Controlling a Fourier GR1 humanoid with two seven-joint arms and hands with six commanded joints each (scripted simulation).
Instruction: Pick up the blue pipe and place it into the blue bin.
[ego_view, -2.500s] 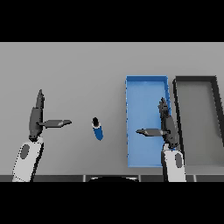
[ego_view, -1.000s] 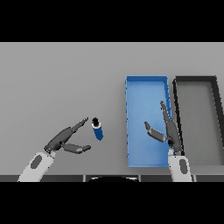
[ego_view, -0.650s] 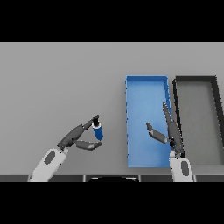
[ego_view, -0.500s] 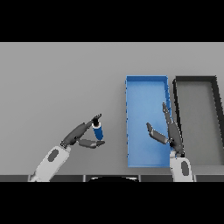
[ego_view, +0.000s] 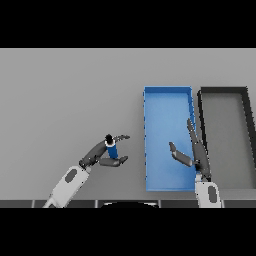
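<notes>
The blue pipe, a short blue cylinder with a dark cap, stands upright on the grey table left of the blue bin. My left hand reaches it from the lower left. Its fingers lie along the pipe's far side and its thumb curves under the near side, closing around it. The pipe still rests on the table. My right hand hovers over the bin's lower right part, fingers straight and thumb spread, holding nothing.
A black bin stands right beside the blue bin, at the table's right side. The grey table stretches wide to the left and back.
My left hand has swung in from the left and come round the pipe, fingers and thumb now on either side of it. The right hand has barely shifted.
</notes>
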